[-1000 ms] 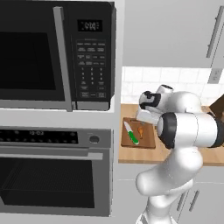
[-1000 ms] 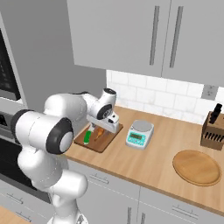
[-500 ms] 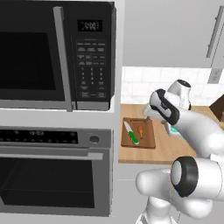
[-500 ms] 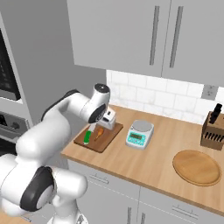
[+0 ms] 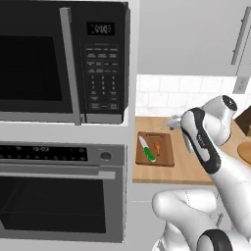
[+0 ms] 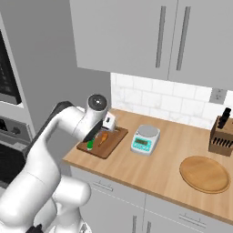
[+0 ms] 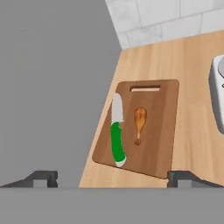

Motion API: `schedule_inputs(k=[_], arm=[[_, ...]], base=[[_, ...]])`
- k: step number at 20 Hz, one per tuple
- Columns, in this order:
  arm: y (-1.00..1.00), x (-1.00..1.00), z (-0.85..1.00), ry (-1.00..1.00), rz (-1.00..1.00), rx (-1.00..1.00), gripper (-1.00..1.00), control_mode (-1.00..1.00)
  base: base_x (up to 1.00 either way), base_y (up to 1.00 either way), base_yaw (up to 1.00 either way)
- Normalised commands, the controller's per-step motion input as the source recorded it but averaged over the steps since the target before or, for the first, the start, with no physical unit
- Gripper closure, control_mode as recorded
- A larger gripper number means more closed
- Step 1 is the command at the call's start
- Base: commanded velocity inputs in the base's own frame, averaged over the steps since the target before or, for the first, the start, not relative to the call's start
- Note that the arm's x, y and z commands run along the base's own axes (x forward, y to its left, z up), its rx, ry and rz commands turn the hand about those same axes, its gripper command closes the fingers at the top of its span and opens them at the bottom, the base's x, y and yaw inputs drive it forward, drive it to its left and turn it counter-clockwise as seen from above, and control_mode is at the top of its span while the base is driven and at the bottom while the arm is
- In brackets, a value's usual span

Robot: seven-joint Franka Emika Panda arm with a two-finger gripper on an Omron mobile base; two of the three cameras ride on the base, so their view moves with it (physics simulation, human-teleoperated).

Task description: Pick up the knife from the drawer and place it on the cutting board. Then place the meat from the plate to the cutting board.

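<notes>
The board point(image 7: 141, 131) lies on the wooden surface point(image 7: 197, 74), close to the tall grey cabinet side on its left. On the board lies the knife point(image 7: 117, 132), with the green handle toward the front edge and the pale blade pointing to the tiled wall. Just beside the knife, on its right, lies the meat point(image 7: 139, 124); the two are near but they do not touch. Both rest fully inside the board's edges.

The jaws point(image 7: 113, 178) are spread wide and hold nothing; in the hand view the two dark tips stand far apart, one at each side, above the front part of the board. In the right base view the arm bends over the board's left end.

Further right on the surface stands a scale point(image 6: 145, 139), then the round plate point(image 6: 204, 174), which has nothing on it, and a knife block point(image 6: 221, 136) near the wall.
</notes>
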Motion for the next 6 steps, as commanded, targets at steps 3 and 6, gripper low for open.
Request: schedule_inputs(k=[3, 6], arm=[[0.0, -0.34, 0.29, -0.26, 0.06, 0.11, -1.0, -1.0], [-0.01, -0.26, 0.46, -0.09, 0.07, 0.2, -1.0, -1.0]], base=[[0.0, 0.0, 0.0], [0.0, 0.0, 0.0]])
